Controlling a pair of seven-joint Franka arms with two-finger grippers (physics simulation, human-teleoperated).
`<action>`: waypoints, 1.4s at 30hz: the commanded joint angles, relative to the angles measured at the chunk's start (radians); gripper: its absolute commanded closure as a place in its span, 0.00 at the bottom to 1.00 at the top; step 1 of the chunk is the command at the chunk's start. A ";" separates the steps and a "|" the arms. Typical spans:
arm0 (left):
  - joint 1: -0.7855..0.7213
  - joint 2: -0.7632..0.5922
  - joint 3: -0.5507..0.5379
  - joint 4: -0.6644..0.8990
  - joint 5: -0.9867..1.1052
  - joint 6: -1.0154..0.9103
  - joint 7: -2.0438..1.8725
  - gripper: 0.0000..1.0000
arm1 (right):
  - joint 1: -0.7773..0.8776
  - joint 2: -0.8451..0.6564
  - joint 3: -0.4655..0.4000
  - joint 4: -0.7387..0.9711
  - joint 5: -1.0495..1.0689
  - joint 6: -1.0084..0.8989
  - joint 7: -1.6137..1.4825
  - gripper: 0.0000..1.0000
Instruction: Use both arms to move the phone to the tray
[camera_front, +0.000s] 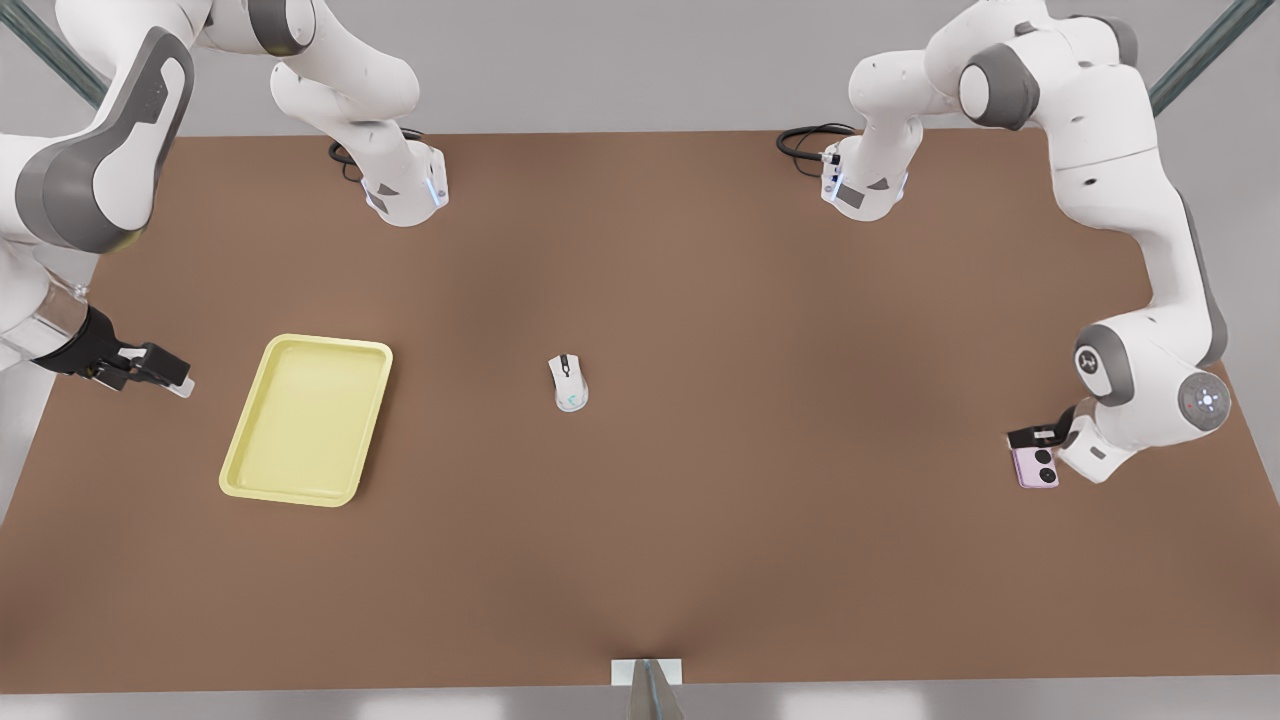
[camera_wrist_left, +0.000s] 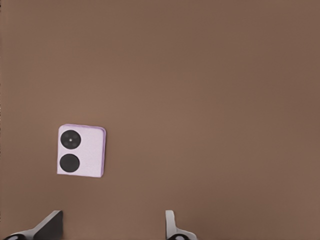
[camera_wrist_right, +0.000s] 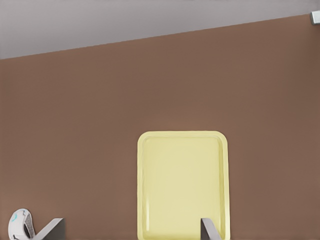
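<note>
Tray (camera_wrist_right: 182, 185) beside spread tool (camera_wrist_right: 131, 231) fingers

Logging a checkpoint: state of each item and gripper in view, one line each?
phone: flat on the table, camera circles up, not gripped
tray: flat on the table, empty
mouse: upright on the table between tray and phone
left gripper: open, above the table beside the phone
right gripper: open, beside the tray, holding nothing

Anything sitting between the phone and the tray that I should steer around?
Yes: the white mouse lies on the table about midway between the phone, under the left gripper at the front view's right, and the tray. The right gripper waits beside the tray.
</note>
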 joint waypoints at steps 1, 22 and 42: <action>0.031 0.019 0.000 -0.015 -0.039 0.249 0.480 0.00 | 0.000 -0.002 0.000 0.001 0.001 0.003 -0.003 0.00; 0.088 0.213 -0.006 -0.040 -0.112 0.436 0.514 0.00 | 0.000 -0.002 0.000 0.001 0.001 0.003 -0.003 0.00; 0.088 0.237 -0.011 -0.034 -0.112 0.430 0.513 0.22 | 0.000 -0.002 0.000 0.001 0.001 0.003 -0.003 0.00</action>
